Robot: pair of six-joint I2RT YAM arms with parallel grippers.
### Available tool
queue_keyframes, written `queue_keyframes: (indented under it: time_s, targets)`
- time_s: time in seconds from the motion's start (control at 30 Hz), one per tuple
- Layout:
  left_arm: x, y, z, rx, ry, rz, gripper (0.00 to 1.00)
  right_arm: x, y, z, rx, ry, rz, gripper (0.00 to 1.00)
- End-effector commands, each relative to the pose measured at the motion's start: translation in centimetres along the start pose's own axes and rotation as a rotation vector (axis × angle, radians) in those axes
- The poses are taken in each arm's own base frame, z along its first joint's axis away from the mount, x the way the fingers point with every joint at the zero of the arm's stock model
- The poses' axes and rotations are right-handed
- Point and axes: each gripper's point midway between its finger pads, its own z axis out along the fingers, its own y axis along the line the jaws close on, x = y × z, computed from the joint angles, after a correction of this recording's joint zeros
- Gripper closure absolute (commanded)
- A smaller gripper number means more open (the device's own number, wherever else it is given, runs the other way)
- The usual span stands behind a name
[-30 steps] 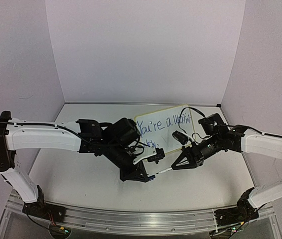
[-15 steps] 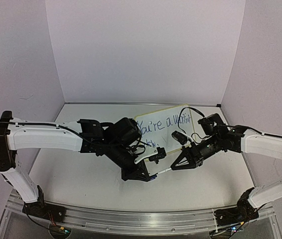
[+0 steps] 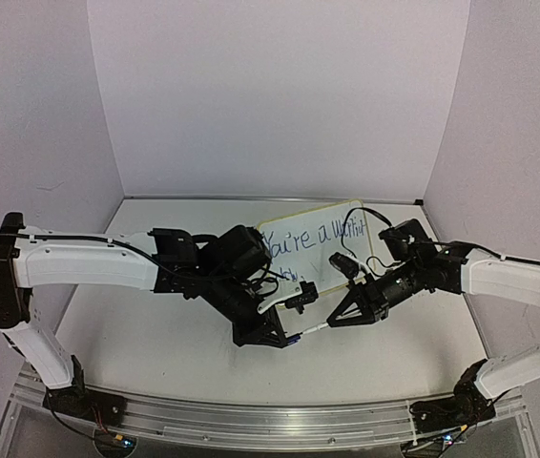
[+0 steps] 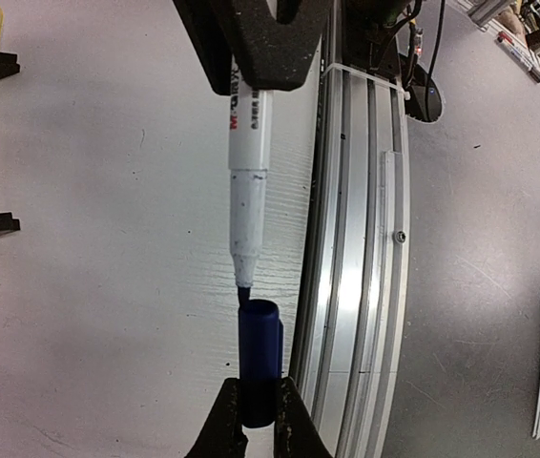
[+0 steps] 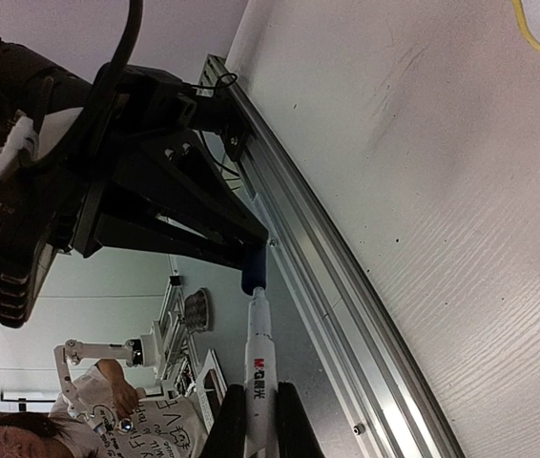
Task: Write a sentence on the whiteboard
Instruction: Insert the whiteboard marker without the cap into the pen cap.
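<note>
Locate the whiteboard (image 3: 320, 260) at the back centre of the table (image 3: 155, 353), at 12 o'clock from the two grippers and apart from both sets of fingertips. Read the sentence (image 3: 313, 237) in blue along its upper part, with a shorter second line beneath. Judging by this lettering, treat the writing as largely done and the step in hand as recapping.

Check the right gripper (image 3: 339, 317): closed tight on the marker (image 3: 316, 326), gripped at the rear of the barrel. Check the left gripper (image 3: 284, 337): closed narrow on the blue cap (image 3: 293, 339), held by its closed end.

In the top view, take the marker's long axis as running from 2 o'clock to 8 o'clock, nib toward 8 o'clock and the left gripper. In the left wrist view, read the same axis from 12 to 6 o'clock: marker (image 4: 249, 172) above with nib down, cap (image 4: 259, 363) below with its mouth facing 12 o'clock, left gripper (image 4: 259, 429) at the bottom edge. Note the nib at the cap mouth, sitting slightly toward its 9 o'clock side; cannot tell whether already inside.

For the coming move, expect a straight push along this shared axis, probably after a small sideways correction. Beware a skewed entry, likely to snag the nib on the cap rim.
</note>
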Motion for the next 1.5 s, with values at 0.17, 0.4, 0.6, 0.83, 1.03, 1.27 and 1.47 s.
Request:
queue_keyframes:
  time_s: [0.17,0.4,0.6,0.83,1.03,1.27,1.47]
  targets:
    - [-1.5,-0.5,-1.0,0.001,-0.048,0.016,1.0,0.0,0.7,0.0,-0.018,0.0,-0.027,1.0]
    - [-1.8,-0.4,-0.8,0.0,-0.052,0.018,1.0,0.3,0.5,0.2,-0.026,0.011,-0.023,1.0]
    - [-1.8,-0.4,-0.6,0.003,-0.045,0.018,1.0,0.3,0.8,0.3,-0.032,0.018,-0.029,1.0]
    - [-1.8,-0.2,-0.6,0.0,-0.043,0.02,1.0,0.4,0.9,0.5,-0.037,0.026,-0.031,1.0]
    - [-1.9,-0.3,-0.5,0.002,-0.042,0.022,1.0,0.6,0.7,0.8,-0.039,0.041,-0.029,1.0]
    - [-2.4,-0.4,-0.6,0.005,-0.05,0.037,1.0,0.6,0.7,1.1,-0.036,0.049,-0.03,1.0]
    - [-2.8,-0.6,-0.7,0.018,-0.057,0.051,1.0,0.4,0.5,1.3,-0.033,0.052,-0.033,1.0]
